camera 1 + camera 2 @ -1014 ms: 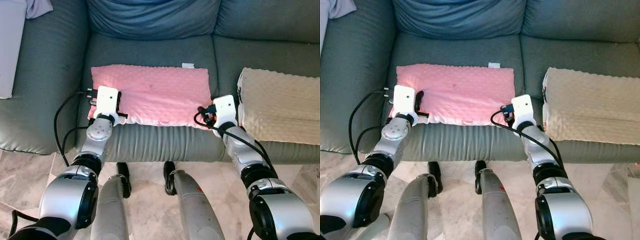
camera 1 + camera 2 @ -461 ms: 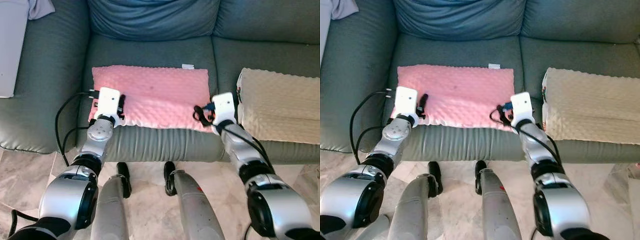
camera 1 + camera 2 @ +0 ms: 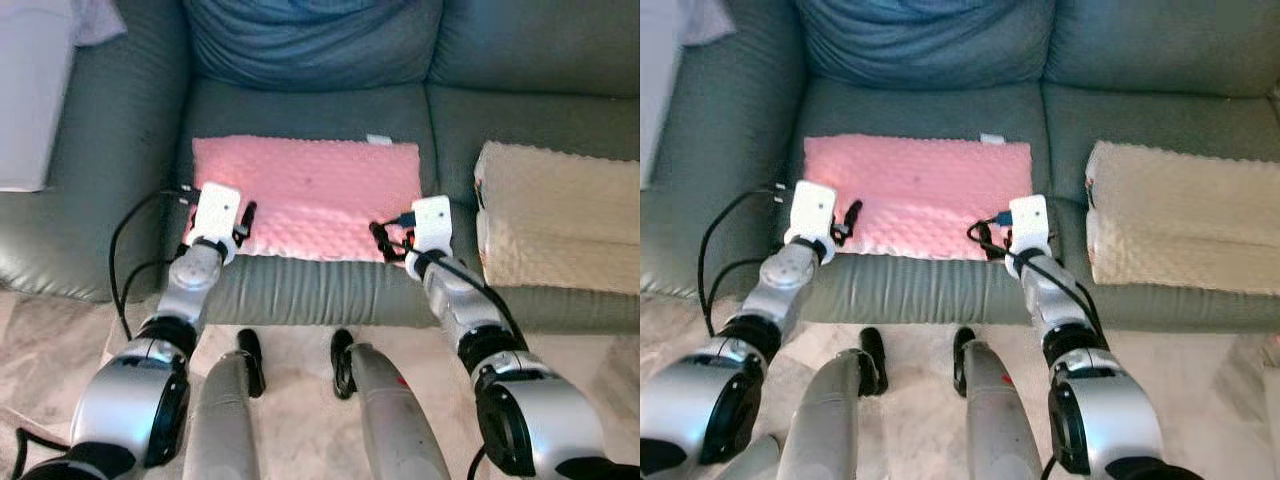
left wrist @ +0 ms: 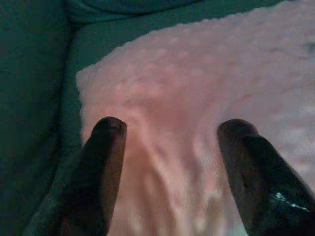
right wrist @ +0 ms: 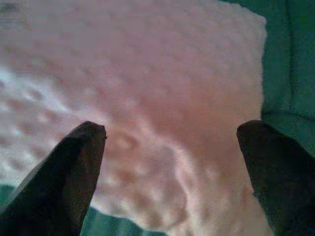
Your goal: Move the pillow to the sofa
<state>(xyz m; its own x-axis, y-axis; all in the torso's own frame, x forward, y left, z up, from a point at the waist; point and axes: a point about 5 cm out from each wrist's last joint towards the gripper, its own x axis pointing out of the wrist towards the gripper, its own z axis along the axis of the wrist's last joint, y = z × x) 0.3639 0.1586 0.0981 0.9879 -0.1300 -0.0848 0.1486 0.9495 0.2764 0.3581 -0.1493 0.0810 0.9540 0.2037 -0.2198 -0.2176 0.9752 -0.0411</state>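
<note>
The pink dimpled pillow (image 3: 310,190) lies flat on the grey sofa's left seat cushion (image 3: 300,285), its near edge close to the seat's front. My left gripper (image 3: 242,218) is at the pillow's near left corner. In the left wrist view its fingers (image 4: 106,147) stand wide apart over the wrinkled pink fabric (image 4: 197,88), so it is open. My right gripper (image 3: 385,238) is at the pillow's near right edge, also open, with pink fabric (image 5: 147,73) spread between its fingers (image 5: 78,157).
A beige pillow (image 3: 560,215) lies on the right seat cushion, close to my right arm. A blue back cushion (image 3: 310,40) leans behind the pink pillow. A white object (image 3: 35,90) rests on the left armrest. Marble floor (image 3: 60,340) lies in front of the sofa.
My right gripper has slid left along the pillow's near edge. The left gripper has stayed at its corner. The camera has shifted slightly and the picture is a little blurred.
</note>
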